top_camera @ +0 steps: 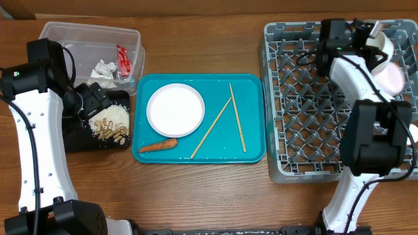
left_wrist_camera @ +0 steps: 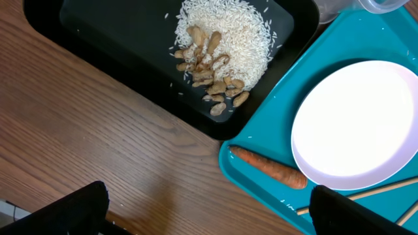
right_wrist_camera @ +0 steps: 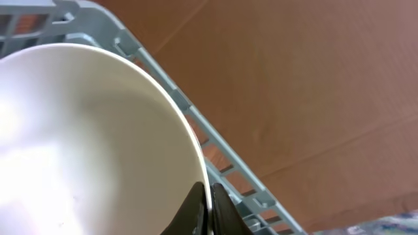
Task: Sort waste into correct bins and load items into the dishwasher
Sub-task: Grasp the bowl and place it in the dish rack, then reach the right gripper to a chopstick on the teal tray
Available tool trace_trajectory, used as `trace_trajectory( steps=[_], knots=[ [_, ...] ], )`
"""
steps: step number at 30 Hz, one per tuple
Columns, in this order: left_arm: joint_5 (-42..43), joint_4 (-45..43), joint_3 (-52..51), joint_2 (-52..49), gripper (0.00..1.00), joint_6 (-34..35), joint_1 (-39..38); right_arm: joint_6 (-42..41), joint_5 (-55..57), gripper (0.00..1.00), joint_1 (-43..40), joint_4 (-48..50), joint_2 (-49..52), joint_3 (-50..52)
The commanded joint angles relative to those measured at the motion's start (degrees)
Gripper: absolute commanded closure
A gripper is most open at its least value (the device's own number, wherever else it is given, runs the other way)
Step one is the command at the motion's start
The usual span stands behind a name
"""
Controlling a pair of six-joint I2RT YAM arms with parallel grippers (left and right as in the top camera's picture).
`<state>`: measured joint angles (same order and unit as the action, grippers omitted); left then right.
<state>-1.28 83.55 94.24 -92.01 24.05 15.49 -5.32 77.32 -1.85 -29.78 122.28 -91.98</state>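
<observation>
Right wrist | right jaws pinch white bowl (right_wrist_camera: 78,130) rim | beside rack (right_wrist_camera: 123,44) edge

The counter (top_camera: 196,196) is matt grained wood; the teal tray (top_camera: 253,104) glossy plastic; the dish rack (top_camera: 300,130) dull grey plastic.

The overhead camera looks straight down from far above and takes in the whole desk (top_camera: 196,196). The left wrist camera looks down from close at a corner of the black tray (left_wrist_camera: 117,52) and the teal tray (left_wrist_camera: 281,104). The overhead view shows both trays too. The right wrist camera is very near, facing the rim of a white bowl (right_wrist_camera: 85,130) and the edge of the grey rack (right_wrist_camera: 228,166).
</observation>
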Motion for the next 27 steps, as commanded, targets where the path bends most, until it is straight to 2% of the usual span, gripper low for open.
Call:
trace_trajectory(
  steps=[1, 18, 20, 22, 24, 26, 27],
  knots=[
    [-0.13, -0.42, 0.52, 0.24, 0.00, 0.00, -0.13, 0.66, 1.31, 0.96, 0.90, -0.46, 1.20, -0.98],
    [-0.15, -0.85, 0.52, 0.24, 0.00, -0.02, -0.13, 0.66, 2.40, 0.94, 8.11, -4.55, 1.20, -0.98],
    [-0.15, -0.85, 0.52, 0.24, 0.00, -0.04, -0.13, 0.63, 1.09, 0.90, 8.96, -5.79, 1.20, -0.98],
    [-0.13, -0.85, 0.52, 0.24, 0.00, -0.02, -0.13, 0.61, -2.14, 0.80, 9.94, -8.22, 1.20, -0.98],
    [-0.13, -0.85, 0.52, 0.24, 0.00, -0.04, -0.13, 0.37, -4.72, 0.75, 10.60, -10.32, 1.20, -0.98],
    [-0.15, -0.85, 0.52, 0.24, 0.00, -0.02, -0.13, -2.78, -5.46, 0.64, 11.32, -13.57, 1.20, -0.98],
    [-0.15, -0.85, 0.52, 0.24, 0.00, -0.02, -0.13, -6.97, -5.49, 0.48, 11.89, -16.46, 1.18, -0.98]
  ],
)
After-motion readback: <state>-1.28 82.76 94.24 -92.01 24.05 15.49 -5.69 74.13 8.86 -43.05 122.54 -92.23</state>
